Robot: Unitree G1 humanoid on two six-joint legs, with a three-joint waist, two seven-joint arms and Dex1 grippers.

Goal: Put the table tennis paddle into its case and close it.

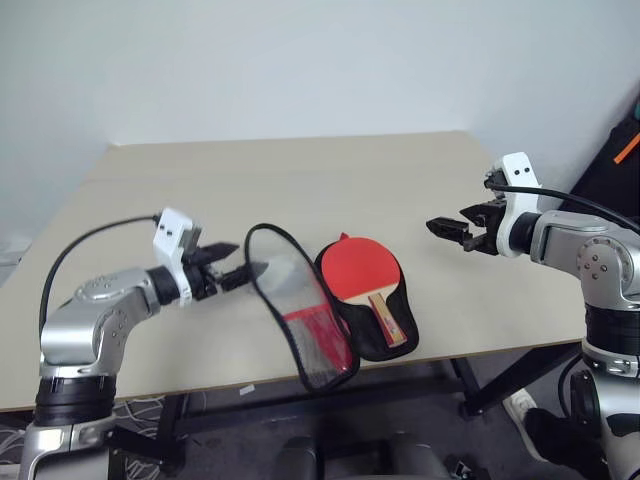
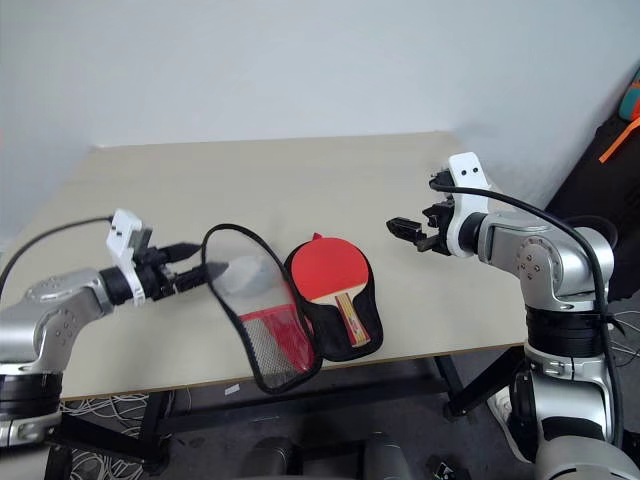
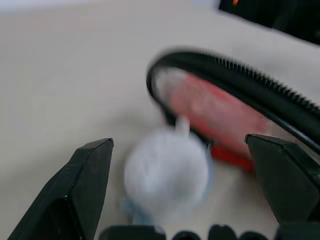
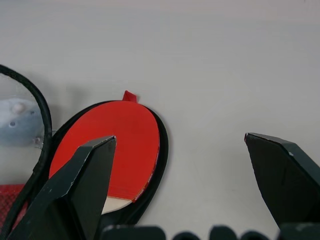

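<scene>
The table tennis paddle (image 1: 360, 268) lies red face up in the black-lined lower half of the case (image 1: 405, 318), its handle pointing toward the table's front edge. The case's lid (image 1: 300, 315), with mesh and a clear panel, stands raised on the paddle's left side. My left gripper (image 1: 240, 260) is open, just left of the lid's black zip rim (image 3: 240, 75); I cannot tell whether it touches. My right gripper (image 1: 447, 230) hovers open to the right of the case, apart from it, facing the paddle (image 4: 120, 145).
The beige table (image 1: 300, 170) ends just in front of the case, which lies near the front edge. A dark bag with an orange mark (image 1: 620, 150) stands off the table at the far right. A white wall is behind.
</scene>
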